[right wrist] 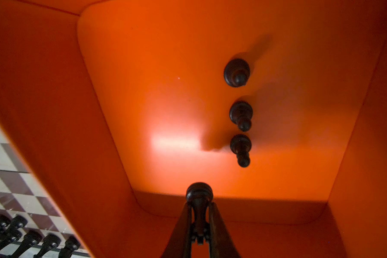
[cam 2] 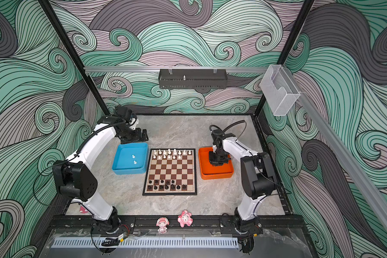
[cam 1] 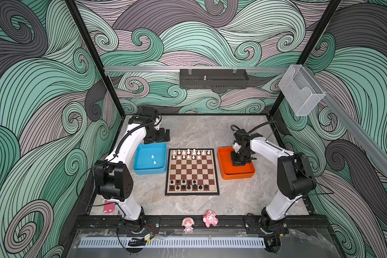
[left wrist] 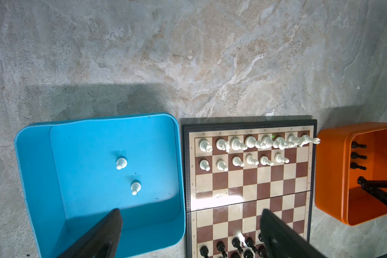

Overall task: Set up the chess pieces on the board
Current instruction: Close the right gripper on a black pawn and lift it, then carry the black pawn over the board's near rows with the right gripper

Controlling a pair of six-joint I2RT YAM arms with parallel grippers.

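Note:
The board [cam 1: 192, 172] [cam 2: 170, 172] lies mid-table. White chess pieces [cam 1: 190, 154] fill its far rows and black ones [cam 1: 188, 185] its near rows. Two white pawns [left wrist: 121, 162] [left wrist: 135, 187] stand in the blue tray [cam 1: 150, 172] left of the board. My left gripper [cam 1: 163, 134] [left wrist: 191, 214] hangs open and empty behind that tray. My right gripper [cam 1: 238, 164] [right wrist: 199, 204] is down inside the orange tray [cam 1: 237, 175] [right wrist: 165, 89], shut on a black chess piece [right wrist: 199, 192]. Three more black pawns [right wrist: 241, 115] stand in a line on that tray's floor.
Two pink figurines [cam 1: 187, 224] [cam 1: 210, 218] sit on the front rail. A pink object [cam 1: 108, 206] lies beside the left arm's base. On the back rail hangs a black basket [cam 1: 213, 78], and a clear box [cam 1: 301, 89] is on the right rail.

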